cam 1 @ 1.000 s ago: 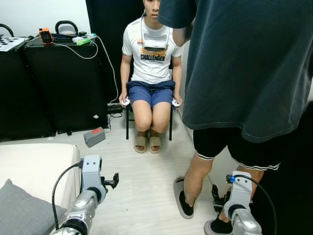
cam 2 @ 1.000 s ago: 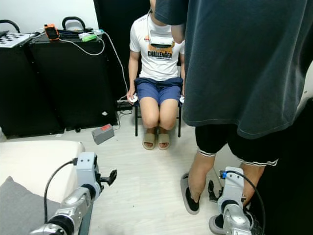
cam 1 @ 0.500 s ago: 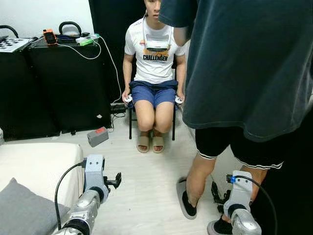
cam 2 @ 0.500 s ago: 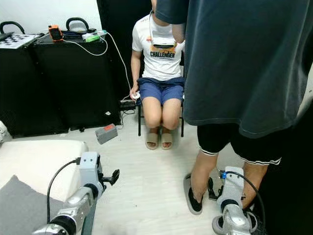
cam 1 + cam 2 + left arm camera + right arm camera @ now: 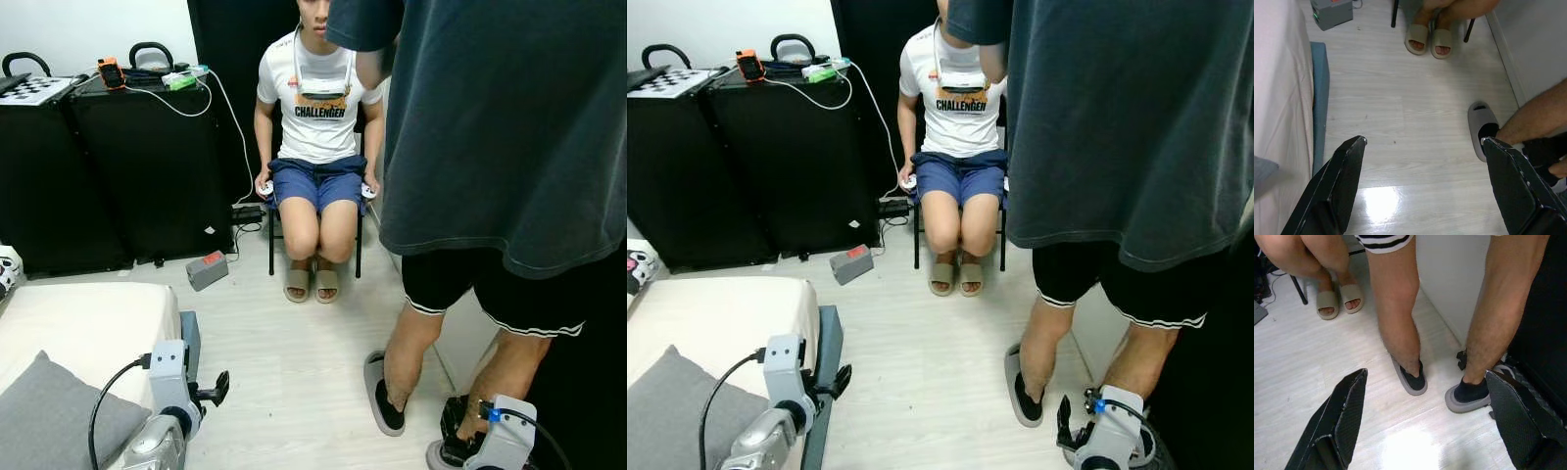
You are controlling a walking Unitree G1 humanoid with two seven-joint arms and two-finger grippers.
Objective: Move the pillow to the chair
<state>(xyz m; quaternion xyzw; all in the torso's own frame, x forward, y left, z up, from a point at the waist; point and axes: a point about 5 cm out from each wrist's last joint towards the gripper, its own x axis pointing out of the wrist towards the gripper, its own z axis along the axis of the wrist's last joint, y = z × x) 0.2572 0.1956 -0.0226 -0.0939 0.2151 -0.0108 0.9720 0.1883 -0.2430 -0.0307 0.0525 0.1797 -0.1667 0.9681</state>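
A bedroom doubling as a test space, white bed (image 5: 88, 328) lying beside the left claw (image 5: 1422, 188), black equipment cases (image 5: 127, 176) standing ahead, cables (image 5: 230, 127) trailing down, pale wood floor (image 5: 294, 362) stretching beneath

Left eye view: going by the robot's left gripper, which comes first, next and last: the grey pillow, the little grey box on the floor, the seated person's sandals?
From the left gripper:
1. Grey pillow, just to its left on the white bed.
2. Grey box, ahead on the floor.
3. Sandals, farther ahead and to the right, under the chair.
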